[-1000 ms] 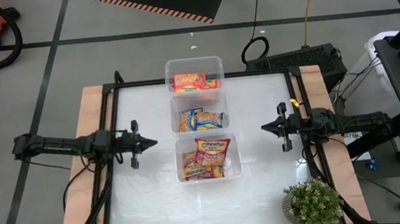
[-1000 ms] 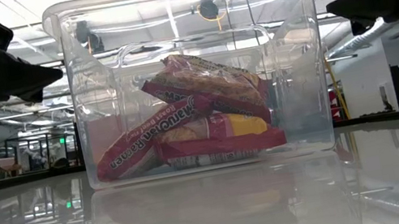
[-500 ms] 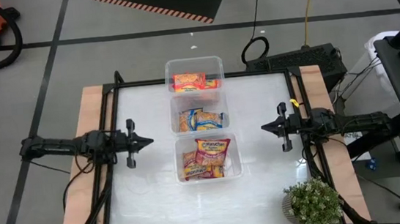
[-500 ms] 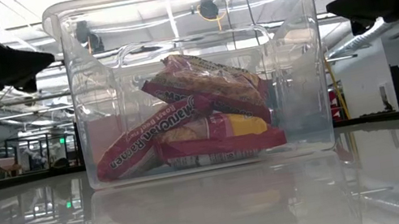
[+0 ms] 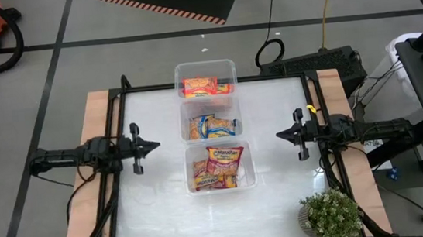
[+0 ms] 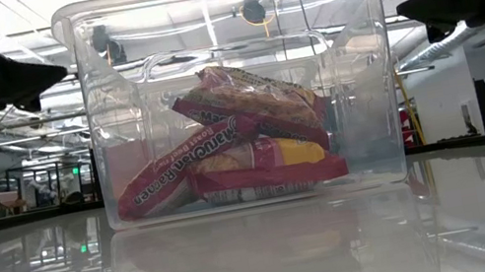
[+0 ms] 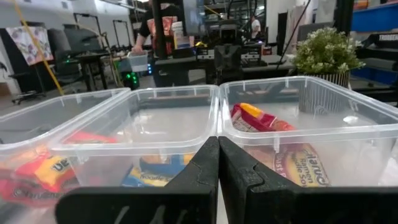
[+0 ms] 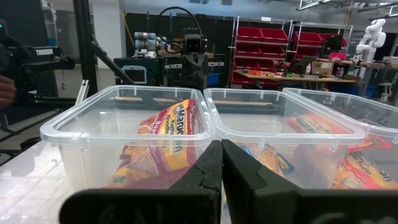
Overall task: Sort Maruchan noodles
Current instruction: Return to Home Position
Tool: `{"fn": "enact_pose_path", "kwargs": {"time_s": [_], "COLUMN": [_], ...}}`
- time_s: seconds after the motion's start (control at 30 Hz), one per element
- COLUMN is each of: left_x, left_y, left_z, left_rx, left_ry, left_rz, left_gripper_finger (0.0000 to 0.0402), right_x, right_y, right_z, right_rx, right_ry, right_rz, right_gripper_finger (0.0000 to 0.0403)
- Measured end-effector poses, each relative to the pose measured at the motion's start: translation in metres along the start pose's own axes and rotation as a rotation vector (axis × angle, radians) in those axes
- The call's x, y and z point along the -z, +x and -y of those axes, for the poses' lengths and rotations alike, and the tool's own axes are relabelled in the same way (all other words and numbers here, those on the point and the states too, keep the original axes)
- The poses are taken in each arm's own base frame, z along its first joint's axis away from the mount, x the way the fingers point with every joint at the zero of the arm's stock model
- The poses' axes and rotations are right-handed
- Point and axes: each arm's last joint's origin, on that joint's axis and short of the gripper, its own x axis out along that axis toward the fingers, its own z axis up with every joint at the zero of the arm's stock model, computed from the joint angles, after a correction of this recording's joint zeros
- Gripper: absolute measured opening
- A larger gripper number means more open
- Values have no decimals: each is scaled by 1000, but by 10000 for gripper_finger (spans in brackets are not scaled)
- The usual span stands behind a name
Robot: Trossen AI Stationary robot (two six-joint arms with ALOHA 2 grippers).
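Three clear bins stand in a row down the table's middle, and all the Maruchan noodles in view lie inside them. The far bin (image 5: 204, 66) holds orange-red packets (image 5: 207, 86). Blue-yellow packets (image 5: 212, 125) lie in the middle bin (image 5: 184, 126), and maroon-yellow ones (image 5: 220, 167) are piled in the near bin (image 5: 251, 178). My left gripper (image 5: 157, 146) hovers shut and level to the left of the bins, pointing at them. My right gripper (image 5: 278, 135) hovers shut and level to their right, also pointing at them. Neither has anything between its fingers.
A potted plant (image 5: 330, 216) stands at the table's near right corner. Black frame rails (image 5: 115, 120) run along the table's left and right sides. Bare white tabletop (image 5: 158, 209) lies between each gripper and the bins.
My left gripper has drawn back a little toward the table's left edge, away from the bins, and has stayed shut and level. The bins and packets have kept still.
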Motion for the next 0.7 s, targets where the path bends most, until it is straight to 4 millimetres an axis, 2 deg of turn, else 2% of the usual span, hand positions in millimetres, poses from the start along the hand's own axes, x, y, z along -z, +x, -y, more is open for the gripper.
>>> {"fn": "enact_pose_path", "kwargs": {"time_s": [0.7], "left_x": [1], "left_y": [1], "left_z": [0], "left_rx": [-5], "left_ry": [-8], "left_rz": [-4], "left_gripper_finger": [8], "right_x": [0], "right_y": [0], "right_z": [0], "right_rx": [0], "right_ry": [0], "right_rz": [0], "right_gripper_finger": [0]}}
